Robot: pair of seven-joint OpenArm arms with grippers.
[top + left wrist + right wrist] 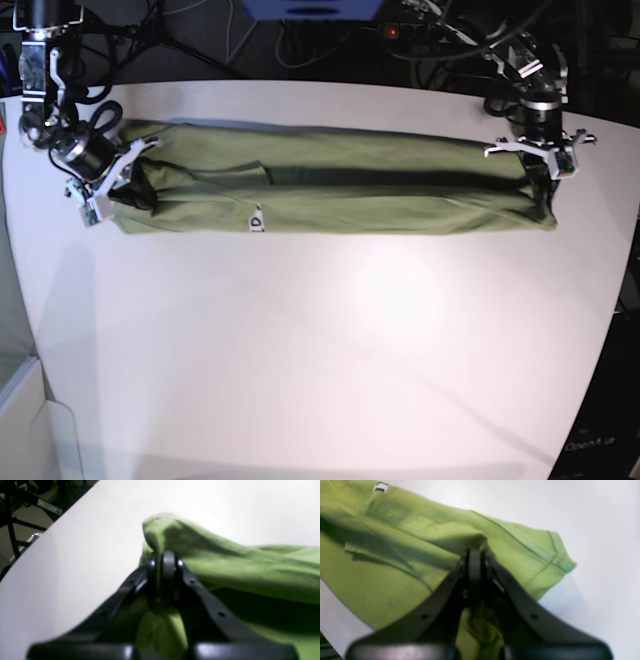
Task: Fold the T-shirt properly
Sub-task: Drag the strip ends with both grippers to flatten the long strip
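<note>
T-shirt (330, 190) between 2 clamped hands

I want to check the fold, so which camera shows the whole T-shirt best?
The base view: the T-shirt lies there whole, a long band between both grippers. The left wrist view shows one pinched end, the right wrist view a sleeve and label.

A robotics lab: a bare white table (330, 330) with tangled cables (440, 35) and metal stands (11, 522) behind it.
</note>
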